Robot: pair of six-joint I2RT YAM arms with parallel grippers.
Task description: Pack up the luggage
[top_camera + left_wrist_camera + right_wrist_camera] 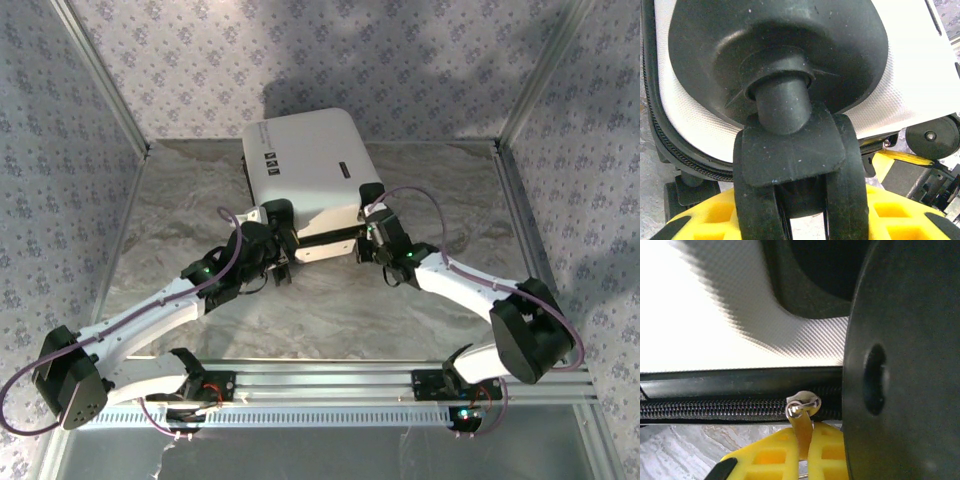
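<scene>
Silver zipper pull (802, 412) between right jaws, clear from wrist

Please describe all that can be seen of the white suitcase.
The small white hard-shell suitcase lies flat, lid down, far back on the marbled table, small black labels on its textured shell. A black zipper band runs round its side. The right tool pinches its metal zipper pull; the left tool straddles a black caster wheel.

White hard-shell luggage (305, 165) lies flat at the back of the table, closed; black wheels face the arms.
</scene>
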